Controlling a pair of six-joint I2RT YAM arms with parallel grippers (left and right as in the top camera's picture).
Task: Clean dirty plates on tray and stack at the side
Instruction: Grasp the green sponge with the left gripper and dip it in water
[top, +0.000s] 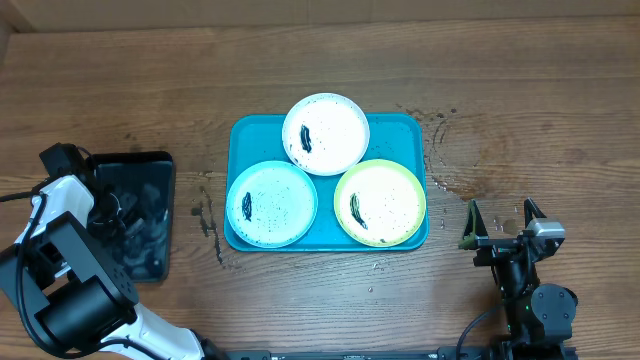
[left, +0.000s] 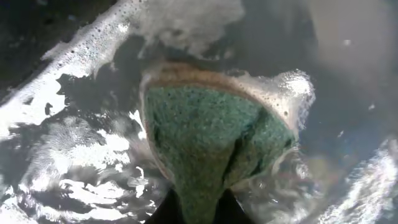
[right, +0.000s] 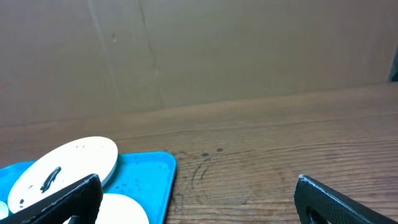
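From overhead, I see the turquoise tray in the middle of the tabletop. It carries all three smeared plates: the white plate at the far side, the light blue plate near left and the yellow-green plate near right. My left arm reaches over the black tray at the left. The right gripper sits off the turquoise tray's near right corner.

On the left wrist view, the left gripper has its jaws clenched on a green sponge, which is creased at the pinch, with foam around it.

On the right wrist view, the jaws stand released, wide apart and holding nothing. The turquoise tray's corner and the white plate lie to the left.
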